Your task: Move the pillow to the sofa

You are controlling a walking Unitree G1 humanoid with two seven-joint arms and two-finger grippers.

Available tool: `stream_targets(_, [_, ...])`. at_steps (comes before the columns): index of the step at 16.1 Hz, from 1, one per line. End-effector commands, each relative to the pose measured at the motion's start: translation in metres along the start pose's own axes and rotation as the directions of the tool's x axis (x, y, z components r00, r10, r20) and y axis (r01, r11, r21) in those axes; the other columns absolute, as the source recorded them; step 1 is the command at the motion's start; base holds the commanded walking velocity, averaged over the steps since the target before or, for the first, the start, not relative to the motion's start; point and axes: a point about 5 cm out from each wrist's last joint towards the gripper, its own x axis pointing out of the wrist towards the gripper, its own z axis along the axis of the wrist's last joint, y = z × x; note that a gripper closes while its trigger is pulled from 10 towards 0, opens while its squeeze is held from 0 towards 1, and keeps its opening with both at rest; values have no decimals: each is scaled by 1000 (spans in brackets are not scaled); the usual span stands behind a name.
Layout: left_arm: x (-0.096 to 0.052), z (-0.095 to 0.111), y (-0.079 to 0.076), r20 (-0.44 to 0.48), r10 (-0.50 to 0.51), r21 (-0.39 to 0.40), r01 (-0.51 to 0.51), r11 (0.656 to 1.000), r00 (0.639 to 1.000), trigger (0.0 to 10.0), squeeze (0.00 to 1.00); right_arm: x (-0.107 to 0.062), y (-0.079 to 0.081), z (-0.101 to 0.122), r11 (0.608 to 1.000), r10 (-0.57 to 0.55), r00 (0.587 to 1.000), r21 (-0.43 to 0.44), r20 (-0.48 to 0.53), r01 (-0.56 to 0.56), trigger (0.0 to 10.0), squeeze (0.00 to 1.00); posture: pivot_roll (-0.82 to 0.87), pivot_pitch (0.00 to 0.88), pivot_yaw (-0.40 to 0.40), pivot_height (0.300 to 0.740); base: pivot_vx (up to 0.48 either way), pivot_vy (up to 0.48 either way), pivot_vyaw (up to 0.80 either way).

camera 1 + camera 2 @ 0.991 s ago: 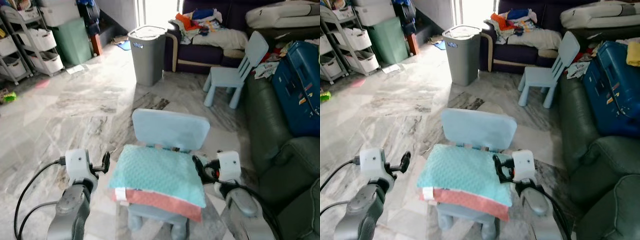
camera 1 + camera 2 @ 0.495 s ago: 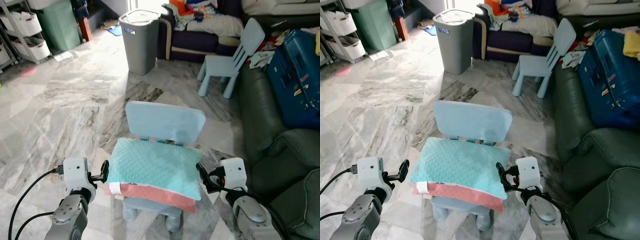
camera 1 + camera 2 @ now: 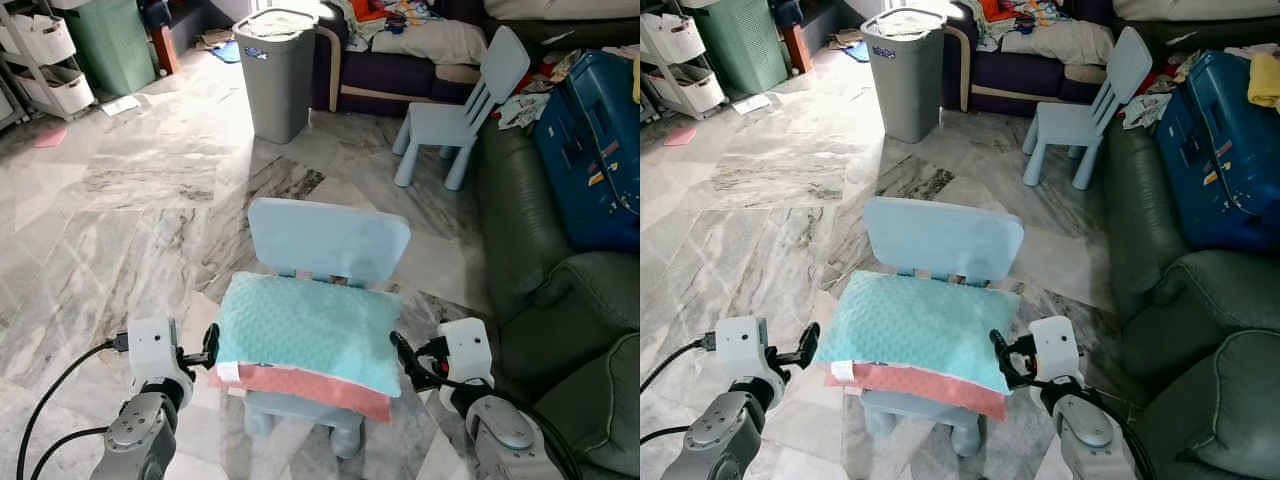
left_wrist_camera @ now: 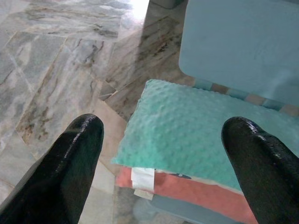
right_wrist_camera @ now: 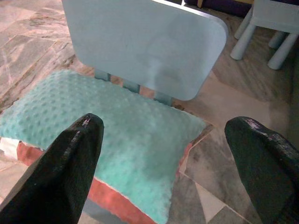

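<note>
Left eye view shows the pillow (image 3: 305, 335) between the open left gripper (image 3: 210, 346) and open right gripper (image 3: 402, 358); both should squeeze together evenly.

I see the pillow (image 3: 305, 335) covering the small chair's seat (image 3: 300, 415) almost wholly; the green sofa (image 3: 560, 300) runs off the right edge, and the label print on its white tag (image 4: 142, 179) is unreadable.

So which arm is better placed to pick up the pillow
Neither alone. The left pincer and right pincer, both open, flank the pillow on the small chair, so probably both together.
</note>
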Motion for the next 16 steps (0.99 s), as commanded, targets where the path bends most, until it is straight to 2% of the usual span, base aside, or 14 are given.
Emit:
stream_targets(1, [-2, 1, 1, -3, 5, 5, -5, 1000, 1000, 10000, 0, 1, 0, 7, 1000, 8, 1000, -3, 20, -8, 10000, 0, 5, 139, -28, 719, 0, 0, 0])
stream_targets(16, [-6, 0, 3, -13, 20, 12, -20, 1000, 1000, 10000, 0, 6, 1, 10, 1000, 15, 1000, -9, 26, -15, 10000, 0, 8, 158, -27, 553, 0, 0, 0])
